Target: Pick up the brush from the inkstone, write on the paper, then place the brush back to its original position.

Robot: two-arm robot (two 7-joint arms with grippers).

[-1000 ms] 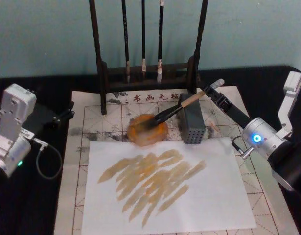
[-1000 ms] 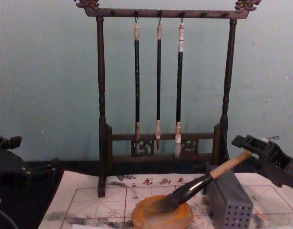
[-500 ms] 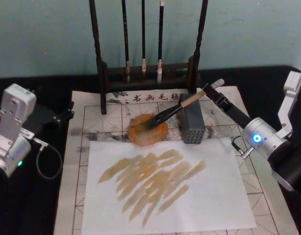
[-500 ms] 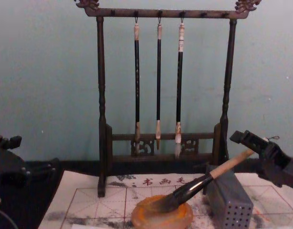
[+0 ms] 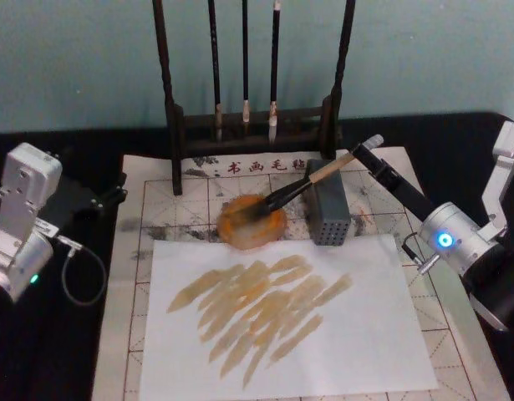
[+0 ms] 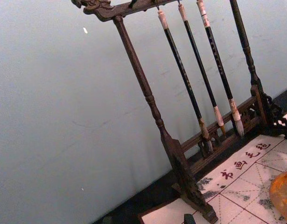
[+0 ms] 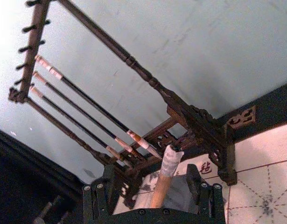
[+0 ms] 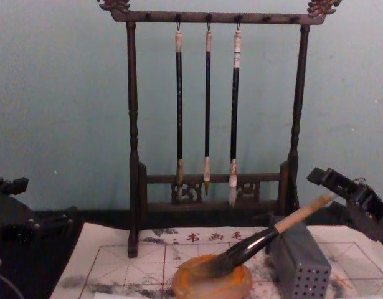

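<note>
While resting bristles-down in the inkstone, brush leaning its handle across the grey perforated box toward two o'clock. Right gripper just past the handle's end cap, jaws released and spread either side of it in the right wrist view. Left gripper parked at nine o'clock off the paper; jaws open.

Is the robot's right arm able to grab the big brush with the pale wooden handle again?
Probably yes. The right gripper sits open just past the handle end of the big wooden-handled brush, which leans on the grey perforated box with nothing between them.
</note>
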